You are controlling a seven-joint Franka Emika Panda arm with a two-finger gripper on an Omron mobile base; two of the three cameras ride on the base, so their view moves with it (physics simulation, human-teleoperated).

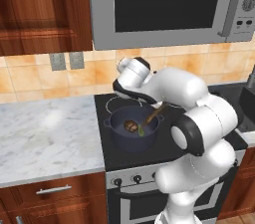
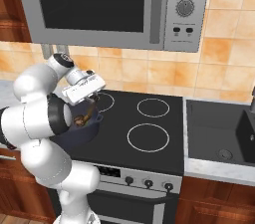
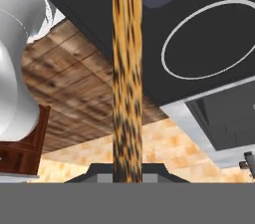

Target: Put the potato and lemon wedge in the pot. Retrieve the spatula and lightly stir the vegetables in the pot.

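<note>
The dark blue-grey pot (image 1: 121, 141) stands on the front left burner of the black cooktop. Inside it lie the brown potato (image 1: 131, 126) and, just right of it, the small green lemon wedge (image 1: 141, 130). The orange-brown wooden spatula (image 1: 154, 115) slants down into the pot beside them. My gripper (image 2: 93, 97) is above the pot's far right rim, shut on the spatula's handle (image 3: 127, 93), which runs straight up from between the fingertips in the hand view. From the right, my arm hides much of the pot (image 2: 87, 132); the potato (image 2: 78, 118) and the spatula (image 2: 88, 112) peek out.
The microwave (image 1: 164, 4) hangs close above the cooktop (image 2: 149, 133). A marble counter (image 1: 45, 138) lies to the left of the stove. A dark sink (image 2: 224, 133) sits to its right. Three other burner rings are bare.
</note>
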